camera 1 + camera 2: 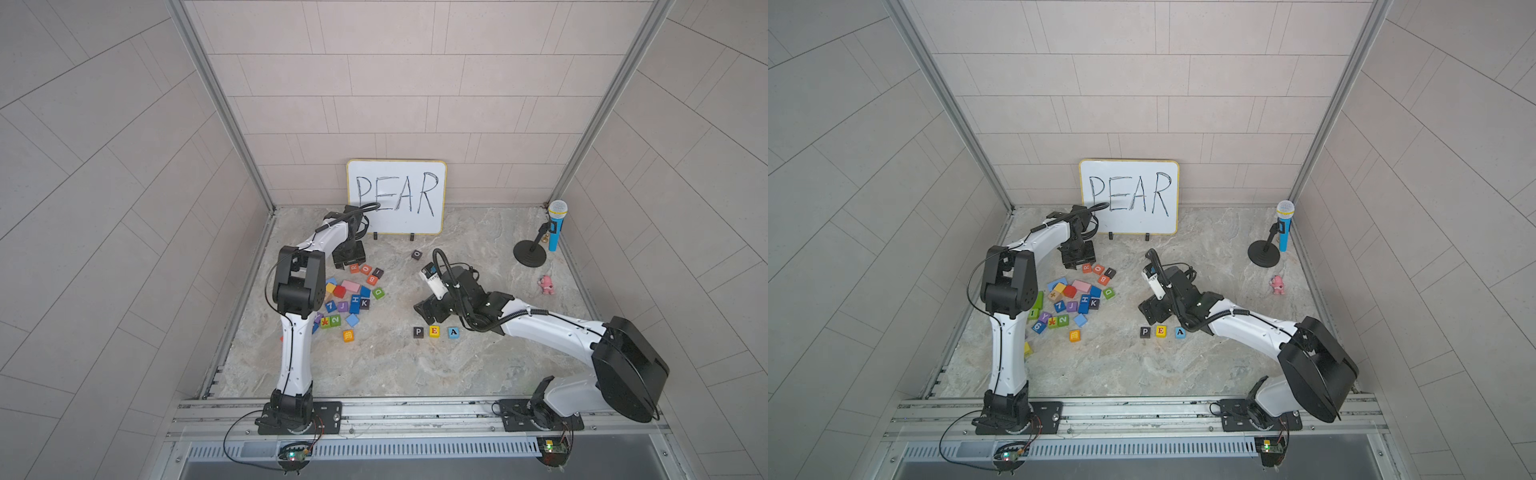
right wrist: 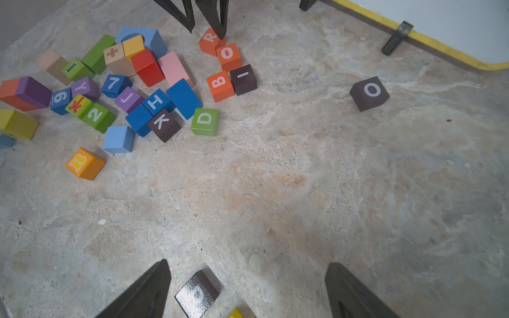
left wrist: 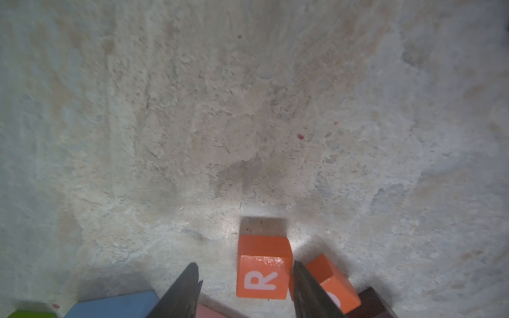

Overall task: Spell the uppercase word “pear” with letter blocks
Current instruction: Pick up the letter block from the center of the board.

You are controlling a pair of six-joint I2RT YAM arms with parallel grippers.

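R block point(image 3: 263, 271) sits inside left pincer point(image 3: 245, 265), half spread: one finger point(image 3: 303, 280) at its side, other clear, not pinching yet. Looks like painted wood: light, rigid, slick; take flat opposite sides, low. Orange O block point(image 3: 327, 283) crowds that finger. Meanwhile right pincer point(image 2: 248, 263) wide, empty, P block point(image 2: 197, 294) near its fingers. Text: whiteboard point(image 1: 397, 195) reads PEAR

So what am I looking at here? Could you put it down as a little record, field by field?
Goal word: PEAR, handwritten on the whiteboard
Row so far: P block, E block, A block, side by side at the front
Missing letter: orange R block, at the edge of the loose pile
Left gripper: jaws either side of the R block, a gap on one side
Right gripper: open, holding nothing, near the P block
Also there: black O block, toy microphone, pink figure
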